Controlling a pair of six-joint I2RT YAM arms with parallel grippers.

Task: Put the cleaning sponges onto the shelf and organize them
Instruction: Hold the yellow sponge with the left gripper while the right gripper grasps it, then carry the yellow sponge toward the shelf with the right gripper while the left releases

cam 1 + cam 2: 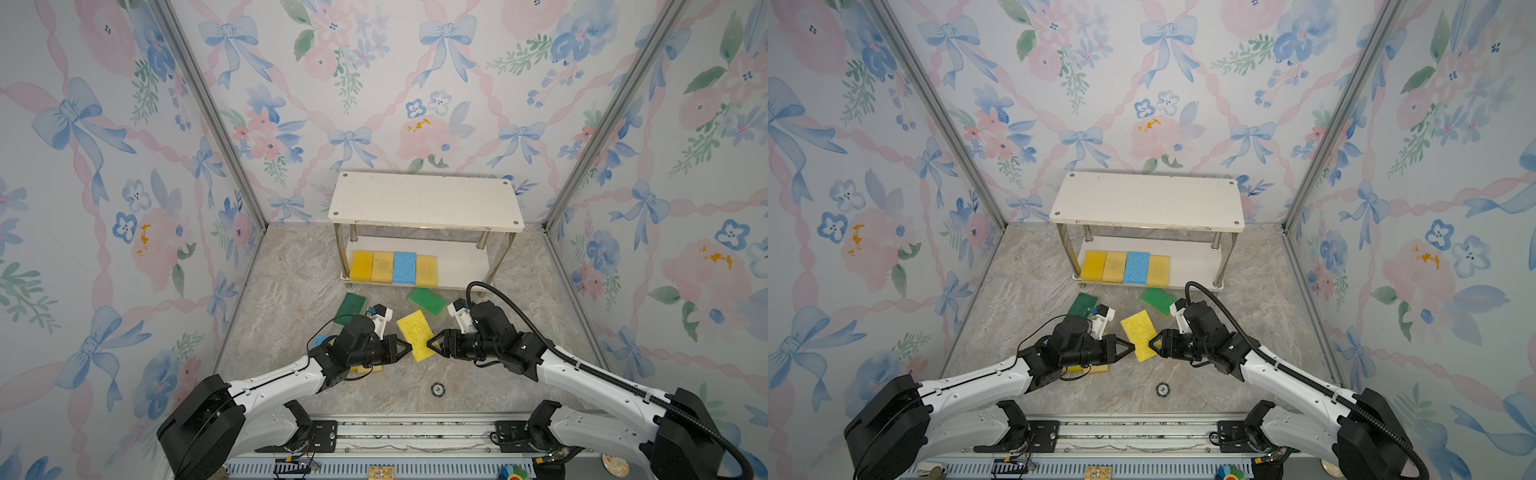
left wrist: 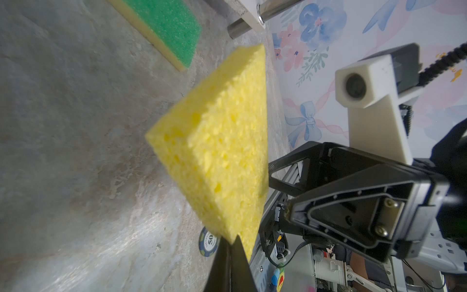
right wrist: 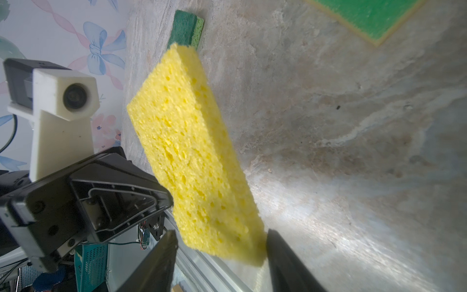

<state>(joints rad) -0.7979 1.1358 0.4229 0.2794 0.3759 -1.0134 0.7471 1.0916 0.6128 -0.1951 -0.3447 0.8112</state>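
A bright yellow sponge (image 1: 415, 334) (image 1: 1139, 334) hangs tilted above the floor between both grippers. My left gripper (image 1: 409, 347) (image 2: 233, 240) is shut on one corner of it. My right gripper (image 1: 430, 343) (image 3: 221, 233) is open and straddles the opposite end of this sponge (image 3: 192, 151); one finger touches its edge, the other stands apart. The shelf (image 1: 424, 199) stands at the back with a bare top board. Its lower board (image 1: 461, 262) holds a row of several sponges, yellow, tan and one blue (image 1: 404, 268). Its right end is bare.
On the floor lie a dark green scourer (image 1: 351, 305) and a lighter green scourer (image 1: 427, 301) in front of the shelf. A blue sponge (image 1: 322, 340) and a yellow one (image 1: 365, 369) are partly hidden under my left arm. A round chip (image 1: 437, 389) lies near the front rail.
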